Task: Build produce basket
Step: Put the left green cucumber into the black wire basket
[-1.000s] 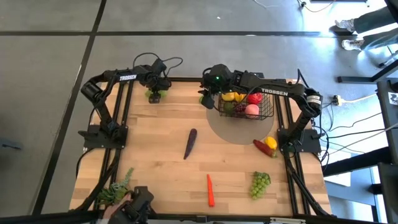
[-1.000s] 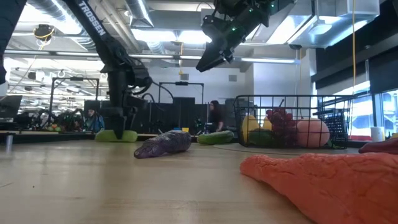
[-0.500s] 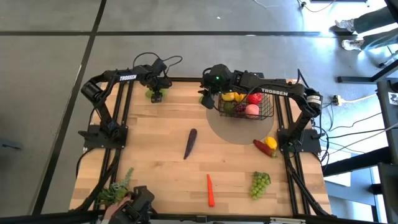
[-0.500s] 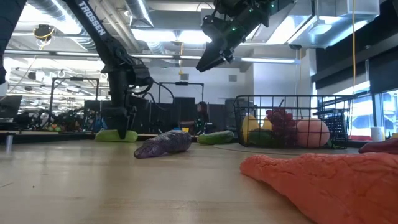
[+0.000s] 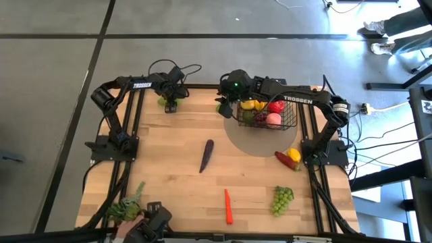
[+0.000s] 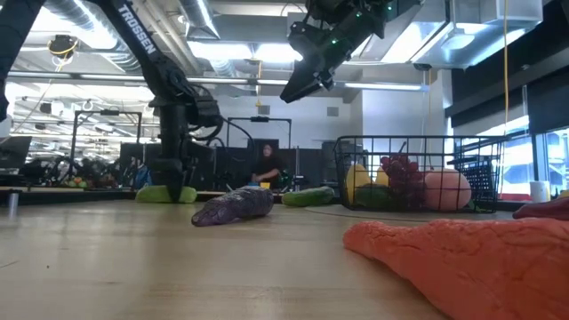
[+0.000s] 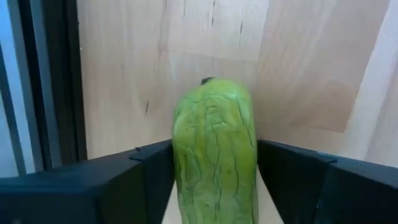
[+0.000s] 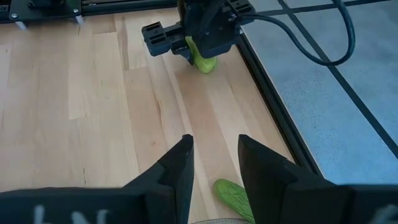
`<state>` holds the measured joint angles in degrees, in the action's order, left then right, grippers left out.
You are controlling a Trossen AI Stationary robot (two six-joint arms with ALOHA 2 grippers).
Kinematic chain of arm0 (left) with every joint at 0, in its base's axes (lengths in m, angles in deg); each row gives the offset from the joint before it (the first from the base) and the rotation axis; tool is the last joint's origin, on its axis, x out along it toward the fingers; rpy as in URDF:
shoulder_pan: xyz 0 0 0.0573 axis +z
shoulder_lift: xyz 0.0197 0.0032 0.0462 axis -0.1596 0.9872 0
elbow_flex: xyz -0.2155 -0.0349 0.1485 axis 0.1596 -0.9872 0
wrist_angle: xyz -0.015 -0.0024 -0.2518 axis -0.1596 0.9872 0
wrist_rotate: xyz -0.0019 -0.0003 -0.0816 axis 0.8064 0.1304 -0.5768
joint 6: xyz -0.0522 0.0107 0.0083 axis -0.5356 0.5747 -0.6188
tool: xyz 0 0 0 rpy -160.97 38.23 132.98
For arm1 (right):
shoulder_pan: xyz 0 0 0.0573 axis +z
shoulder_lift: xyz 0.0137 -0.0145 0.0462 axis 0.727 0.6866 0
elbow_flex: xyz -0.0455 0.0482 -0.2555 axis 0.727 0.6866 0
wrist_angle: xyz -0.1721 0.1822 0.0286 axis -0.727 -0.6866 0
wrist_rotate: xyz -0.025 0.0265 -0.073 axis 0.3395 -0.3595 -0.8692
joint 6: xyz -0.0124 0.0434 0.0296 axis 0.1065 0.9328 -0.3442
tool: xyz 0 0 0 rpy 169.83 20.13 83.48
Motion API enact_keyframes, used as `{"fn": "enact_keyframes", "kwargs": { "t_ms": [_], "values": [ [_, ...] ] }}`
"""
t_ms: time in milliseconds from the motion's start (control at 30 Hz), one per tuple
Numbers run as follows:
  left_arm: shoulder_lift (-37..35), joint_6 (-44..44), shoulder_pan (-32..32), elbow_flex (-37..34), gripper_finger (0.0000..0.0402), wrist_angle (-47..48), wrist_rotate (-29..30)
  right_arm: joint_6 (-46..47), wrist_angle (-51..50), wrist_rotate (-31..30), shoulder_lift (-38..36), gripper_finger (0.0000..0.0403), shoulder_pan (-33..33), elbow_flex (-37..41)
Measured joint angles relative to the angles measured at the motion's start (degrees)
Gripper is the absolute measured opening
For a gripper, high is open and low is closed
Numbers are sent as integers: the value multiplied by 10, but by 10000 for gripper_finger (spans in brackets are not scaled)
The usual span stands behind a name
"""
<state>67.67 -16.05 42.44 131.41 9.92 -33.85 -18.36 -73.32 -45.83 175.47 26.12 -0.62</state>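
Observation:
A long green vegetable (image 7: 214, 155) lies on the table at its far left, and my left gripper (image 5: 169, 103) stands over it, pointing steeply down, shut on it. The black wire basket (image 5: 295, 116) stands at the far right and holds a yellow fruit, a red pepper, a pink peach and dark grapes. My right gripper (image 8: 214, 143) hangs open above the table just left of the basket, with nothing between its fingers. Below it a green cucumber (image 8: 233, 194) lies on the wood. My left gripper pinches the long green vegetable between its two fingers, one finger (image 7: 152, 180) on each long side (image 7: 181, 162). The fingers come from above, pointing steeply down. The long green vegetable lies on the table under them (image 6: 164, 193).
A purple eggplant (image 5: 206, 155) lies mid-table. An orange carrot (image 5: 228, 206) and green grapes (image 5: 282, 200) are near the front. A red pepper and a lemon (image 5: 289, 158) are at the right edge. A leafy plant (image 5: 125, 206) sits at the front left.
In the low view my left gripper has edged a little down over the long green vegetable, which has stayed on the table.

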Motion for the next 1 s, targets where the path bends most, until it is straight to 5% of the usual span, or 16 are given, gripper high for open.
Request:
{"fn": "enact_keyframes", "kwargs": {
  "t_ms": [300, 733, 1000],
  "values": [
    [2, 12, -14, 0, 104, -15, 41, 0, 0, 0, 0, 119, 0, 0],
    [-8, -21, -66, 2, 103, -11, 48, 0, -2, 0, 0, 119, 0, 0],
    [-33, -75, -88, 61, 103, 44, 42, -3, -6, 0, -7, 119, 0, -3]
  ]
}}
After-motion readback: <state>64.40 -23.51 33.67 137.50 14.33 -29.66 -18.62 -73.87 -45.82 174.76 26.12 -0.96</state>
